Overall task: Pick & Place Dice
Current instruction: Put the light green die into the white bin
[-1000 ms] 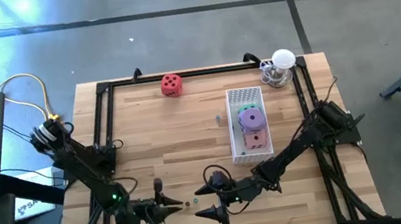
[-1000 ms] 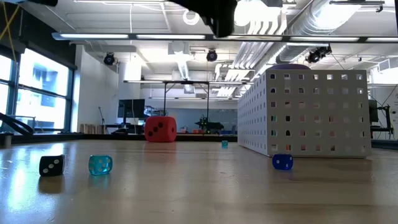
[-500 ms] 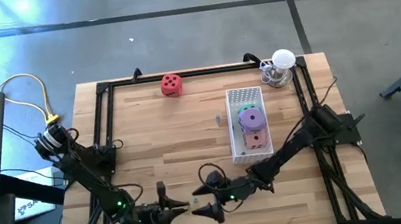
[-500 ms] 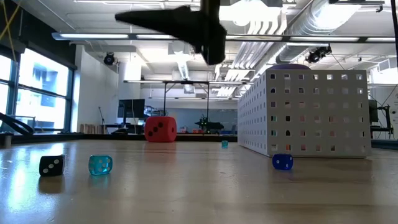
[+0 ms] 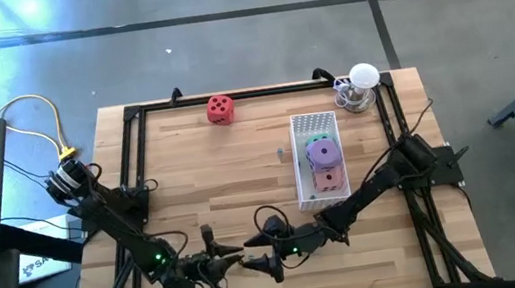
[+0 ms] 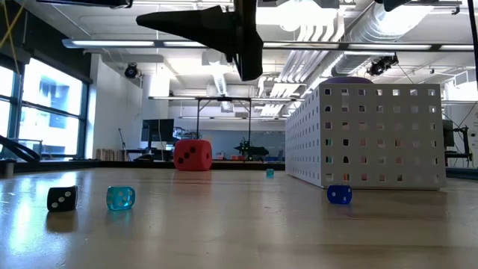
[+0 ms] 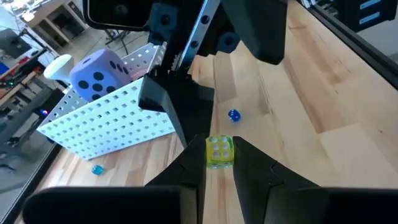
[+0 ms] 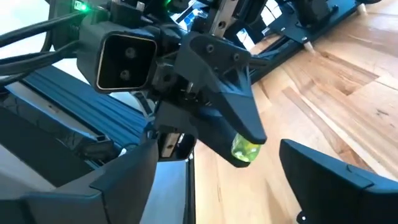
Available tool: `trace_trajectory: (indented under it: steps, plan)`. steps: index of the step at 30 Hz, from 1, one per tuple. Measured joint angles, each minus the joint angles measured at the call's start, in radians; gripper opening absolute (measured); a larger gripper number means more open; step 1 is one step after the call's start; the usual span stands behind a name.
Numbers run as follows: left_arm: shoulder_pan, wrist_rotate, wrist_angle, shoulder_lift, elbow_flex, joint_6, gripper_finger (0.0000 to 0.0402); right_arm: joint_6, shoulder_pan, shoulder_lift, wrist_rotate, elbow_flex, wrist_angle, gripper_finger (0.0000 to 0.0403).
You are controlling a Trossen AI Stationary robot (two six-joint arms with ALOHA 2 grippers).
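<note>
Dice tally: a small yellow die (image 7: 219, 152) sits pinched in the left gripper (image 7: 217, 163), facing the right gripper (image 8: 249, 171), whose jaws stand apart around it. Beyond them, purple die (image 5: 321, 153), pink die (image 5: 327, 179) and green die (image 5: 317, 140) lie in the white basket (image 5: 312, 122). Farthest off, red die (image 5: 220, 109) remains on the table (image 5: 201, 172), likely next.

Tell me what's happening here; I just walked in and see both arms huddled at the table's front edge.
The left gripper is shut on a small yellow die, held up near the front edge. The right gripper faces it, fingers open around that die, seemingly for a handover. The red die sits alone at the far edge, while the purple die, pink die and green die lie in the white perforated bin.
</note>
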Motion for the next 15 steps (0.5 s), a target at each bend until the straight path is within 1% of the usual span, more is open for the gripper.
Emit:
trace_trajectory:
  steps: [2, 6, 11, 15]
  plan:
    - [0.006, 0.008, 0.0, 0.0, 0.0, -0.001, 0.0053, 0.0, -0.001, 0.0, 0.007, 0.0, 0.001, 0.0312]
    - [0.018, 0.011, -0.001, 0.0, 0.0, 0.023, 0.0053, 0.001, -0.001, 0.0, 0.062, 0.0, 0.0, 0.0293]
    - [0.034, 0.01, -0.001, 0.0, 0.0, 0.041, 0.0053, 0.016, -0.002, 0.0, 0.065, 0.0, -0.002, 0.0283]
    - [0.038, 0.01, -0.001, 0.0, 0.0, 0.054, 0.0054, 0.092, -0.009, 0.0, 0.063, 0.0, -0.046, 0.0282]
